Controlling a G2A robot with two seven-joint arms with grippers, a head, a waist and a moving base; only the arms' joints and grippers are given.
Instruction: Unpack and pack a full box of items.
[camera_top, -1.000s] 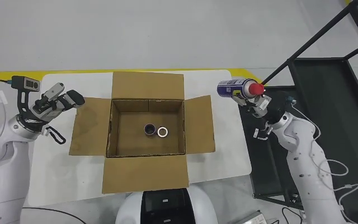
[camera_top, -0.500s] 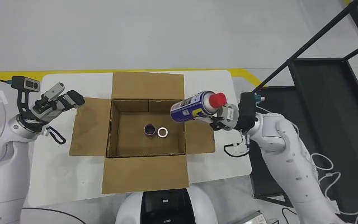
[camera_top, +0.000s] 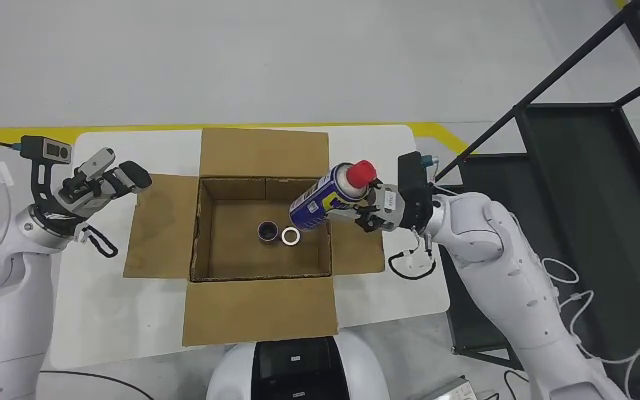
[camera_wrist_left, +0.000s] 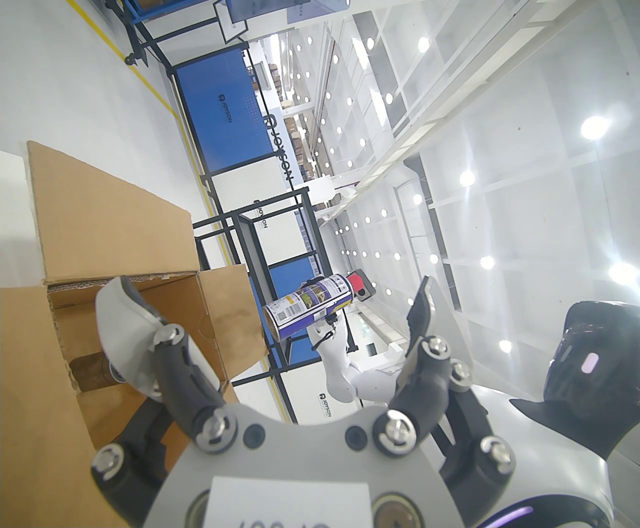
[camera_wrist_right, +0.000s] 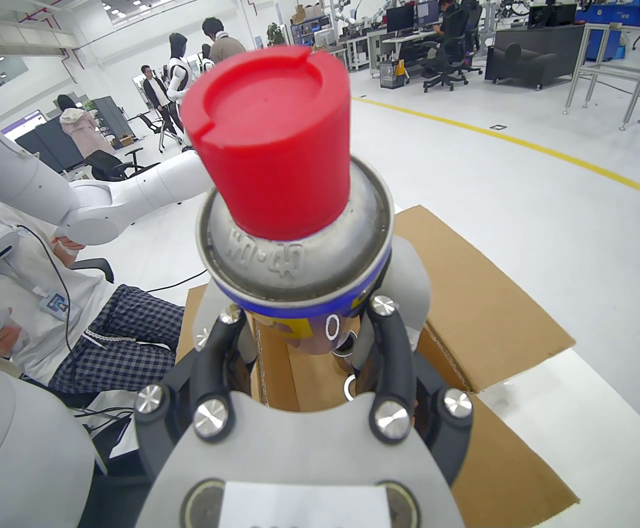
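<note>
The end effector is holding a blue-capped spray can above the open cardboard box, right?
The cap is red, not blue; the right wrist view shows it. The right end effector does hold the spray can above the open cardboard box.
</note>
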